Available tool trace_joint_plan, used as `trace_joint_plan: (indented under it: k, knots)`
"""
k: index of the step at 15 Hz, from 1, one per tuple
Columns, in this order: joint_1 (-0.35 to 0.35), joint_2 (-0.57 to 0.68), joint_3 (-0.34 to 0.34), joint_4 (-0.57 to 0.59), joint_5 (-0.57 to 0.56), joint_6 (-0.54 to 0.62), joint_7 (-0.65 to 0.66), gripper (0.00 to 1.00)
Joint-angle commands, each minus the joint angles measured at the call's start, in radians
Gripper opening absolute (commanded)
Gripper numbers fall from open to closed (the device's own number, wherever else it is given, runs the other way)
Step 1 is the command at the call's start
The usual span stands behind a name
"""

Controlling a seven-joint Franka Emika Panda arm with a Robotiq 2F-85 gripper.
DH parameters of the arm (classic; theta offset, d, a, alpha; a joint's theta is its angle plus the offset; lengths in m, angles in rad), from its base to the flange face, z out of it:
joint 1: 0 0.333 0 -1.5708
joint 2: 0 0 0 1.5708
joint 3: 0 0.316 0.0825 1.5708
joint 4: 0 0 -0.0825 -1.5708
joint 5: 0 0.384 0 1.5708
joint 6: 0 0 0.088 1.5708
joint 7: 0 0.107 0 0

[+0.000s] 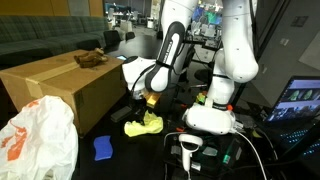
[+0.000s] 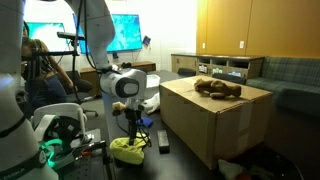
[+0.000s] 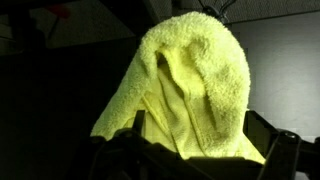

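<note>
Scanning an exterior view left to right: bag [image 1: 35, 135], box [image 1: 70, 85] with a brown toy [image 1: 92, 58] on top, blue pad [image 1: 103, 148] on the dark surface. Yellow towel [image 1: 143, 125] lay bunched on the dark surface at 3 o'clock from the pad, near the box's foot. At 12 o'clock, just above the towel, the gripper [image 1: 150, 101] hung with jaws spread wide, clamping nothing. Wrist view: towel [image 3: 190, 90] filled the middle of the frame. Judged: gripper placed over towel; no grasp, no lift yet.
</note>
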State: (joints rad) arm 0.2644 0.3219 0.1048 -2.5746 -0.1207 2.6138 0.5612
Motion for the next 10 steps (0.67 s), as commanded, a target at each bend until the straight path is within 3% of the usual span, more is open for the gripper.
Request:
trace_joint_plan:
  k: [1, 10]
  knots:
    - [0.029, 0.112, -0.054, 0.077, -0.018, 0.012, -0.005, 1.0]
    - [0.002, 0.276, -0.066, 0.126, 0.023, 0.171, -0.176, 1.0]
